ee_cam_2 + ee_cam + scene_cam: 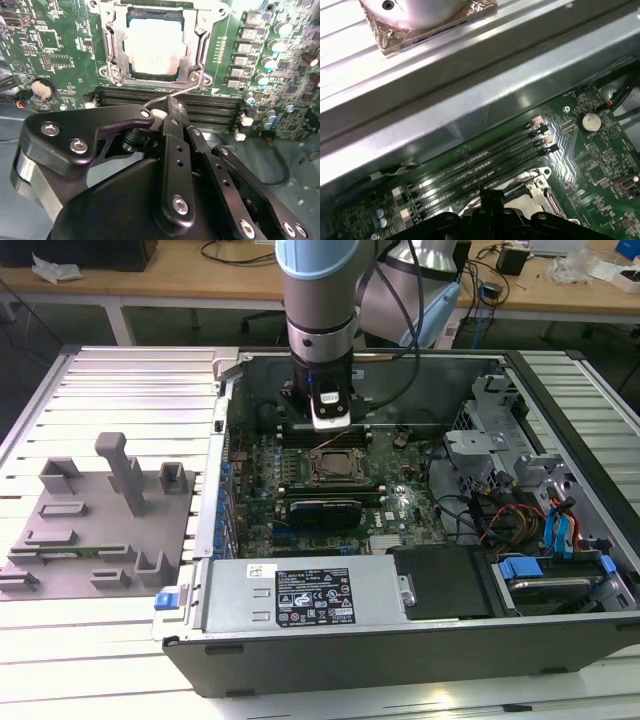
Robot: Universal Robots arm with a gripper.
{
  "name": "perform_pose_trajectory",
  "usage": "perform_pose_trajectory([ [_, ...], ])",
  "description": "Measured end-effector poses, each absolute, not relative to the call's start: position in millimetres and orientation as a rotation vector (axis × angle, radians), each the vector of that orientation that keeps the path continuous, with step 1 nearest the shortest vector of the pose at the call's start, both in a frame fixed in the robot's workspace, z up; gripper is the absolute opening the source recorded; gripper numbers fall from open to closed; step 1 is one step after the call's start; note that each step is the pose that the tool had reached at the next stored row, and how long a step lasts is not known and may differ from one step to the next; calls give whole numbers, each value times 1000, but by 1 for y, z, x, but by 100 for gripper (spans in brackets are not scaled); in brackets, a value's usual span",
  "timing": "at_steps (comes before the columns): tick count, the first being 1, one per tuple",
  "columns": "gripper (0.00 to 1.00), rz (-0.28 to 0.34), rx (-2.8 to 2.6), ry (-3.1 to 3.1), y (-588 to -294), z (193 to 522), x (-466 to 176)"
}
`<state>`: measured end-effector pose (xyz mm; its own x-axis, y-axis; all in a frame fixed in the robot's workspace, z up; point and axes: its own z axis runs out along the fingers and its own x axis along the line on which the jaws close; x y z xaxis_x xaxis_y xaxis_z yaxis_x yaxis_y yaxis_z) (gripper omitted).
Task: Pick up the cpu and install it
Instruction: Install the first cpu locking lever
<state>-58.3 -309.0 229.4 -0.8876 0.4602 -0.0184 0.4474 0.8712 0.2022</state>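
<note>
Sitting in the socket on the motherboard, the cpu lies flat w/ its pale silver top up, in the second wrist view. The socket frame — bare stamped steel w/ screw heads at the corners — overlaps its rim at the sides. The gripper hovers just beside that frame, over the memory slots. Its jaws look pressed together or v. nearly so, w/ nothing between them. A thin wire lever runs just past the tips; can't tell if it touches.

Handling, as a judgement: the chip is light, stiff and thin, no give. The lid is smooth metal, so prob. slippery under hard pads. Underside contacts and socket pins are the fragile bit, so it wants level placing, no sliding, no force. Best hold = two opposite edges of the darker rim, not the lid face. As it lies now the frame covers those edges, so little is left to grip.

Materials: the board is glossy green, dense w/ small parts, incl. a round silver coin cell and rows of teal-topped cylindrical caps. Slots are long black plastic ribs w/ white latches. Gripper links are matt black w/ bright screws. In the exterior view the case is dark sheet metal, open on top, on a ribbed pale metal table.
</note>
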Motion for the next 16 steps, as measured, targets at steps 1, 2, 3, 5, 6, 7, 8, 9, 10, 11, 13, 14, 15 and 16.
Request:
perform_pose_trajectory([
  [1,11,296,731,2972,-306,228,-55],
  [2,11,295,737,2970,-305,228,-53],
  [3,11,294,740,2969,-304,227,-51],
  [5,11,291,745,2967,-302,226,-46],
  [6,11,289,747,2967,-302,225,-45],
  [7,11,286,748,2966,-301,224,-45],
  [8,11,284,748,2966,-300,224,-45],
  [9,11,278,749,2965,-300,222,-45],
  [10,11,274,750,2965,-300,221,-45],
  [11,11,269,751,2964,-299,219,-45],
  [13,11,257,756,2961,-299,217,-43],
  [14,11,252,760,2960,-299,217,-41],
  [15,11,249,766,2958,-299,216,-40],
  [16,11,245,773,2955,-299,215,-39],
])
